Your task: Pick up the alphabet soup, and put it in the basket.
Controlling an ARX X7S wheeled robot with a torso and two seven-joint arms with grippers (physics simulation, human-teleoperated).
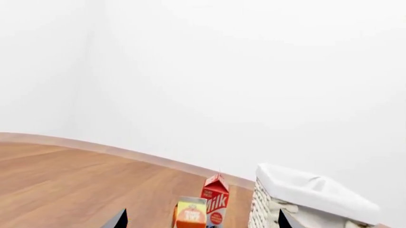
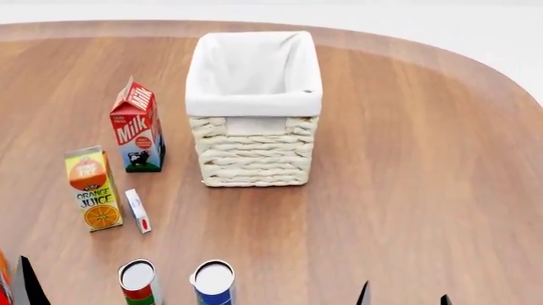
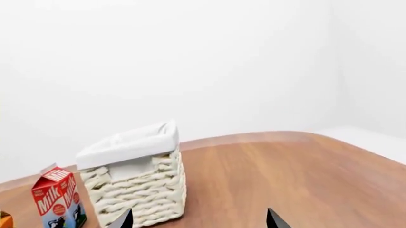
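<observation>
Alphabet soup (image 2: 213, 281) stands upright at the near edge of the worktop (image 2: 407, 165), just right of a red-and-green can (image 2: 139, 280) and apart from it. Sits near-left of the basket (image 2: 254, 108), with bare wood between.

Right end effector (image 2: 404, 296) shows only as two dark tips at the near right, spread apart and gripping nothing; same spread tips in the right wrist view (image 3: 198, 218), aimed toward the basket, not the can. Left end effector (image 1: 203, 219) likewise spread and bare, its tips at the frame edge, facing the orange juice carton (image 2: 93, 188) and milk carton (image 2: 137, 126); in the head view only one dark tip at the near left.

Step in hand, as judged: reach and grasp, not yet begun. Advice:
- Approach with the right end effector, probably the clearer side, since the red-and-green can crowds the left.
- Keep the jaws wide, centre on the blue label, avoid nudging the neighbour.
- Grip mid-height, close gently: round can may roll or tip.
- Lift straight up, clear the cloth rim, lower inside before releasing.

A small white-and-red box (image 2: 138, 210) lies further left, out of the path.
</observation>
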